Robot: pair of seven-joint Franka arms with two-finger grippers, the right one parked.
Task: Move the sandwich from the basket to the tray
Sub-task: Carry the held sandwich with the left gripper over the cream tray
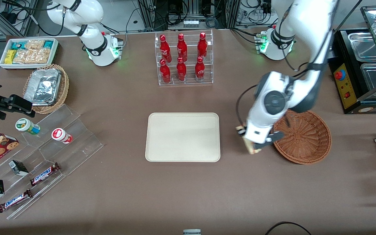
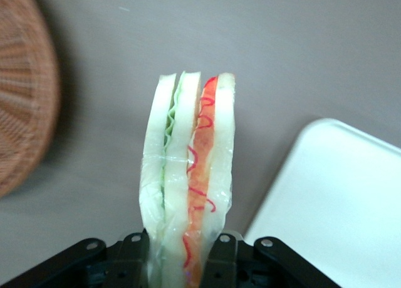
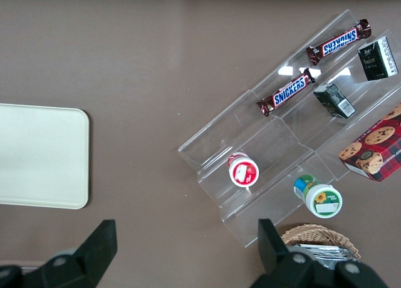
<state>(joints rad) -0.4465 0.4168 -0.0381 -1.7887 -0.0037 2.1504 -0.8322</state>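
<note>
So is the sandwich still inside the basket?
No, out. The tool holds the sandwich over bare table between the basket and the tray.

Front view: high overhead, looking down on the whole brown table, both arm bases at the edge farthest from the camera.

Left wrist view: close range, looking along the left arm's gripper (image 2: 185,263), clamped on the wrapped white-bread sandwich (image 2: 188,175).

Right wrist view: mid height, facing straight down.

Shared: the flat cream-beige rectangular tray (image 1: 183,137) (image 2: 338,200) (image 3: 41,156) appears in all three; the round reddish-brown woven wicker basket (image 1: 305,137) (image 2: 22,94) in front and left wrist views.
</note>
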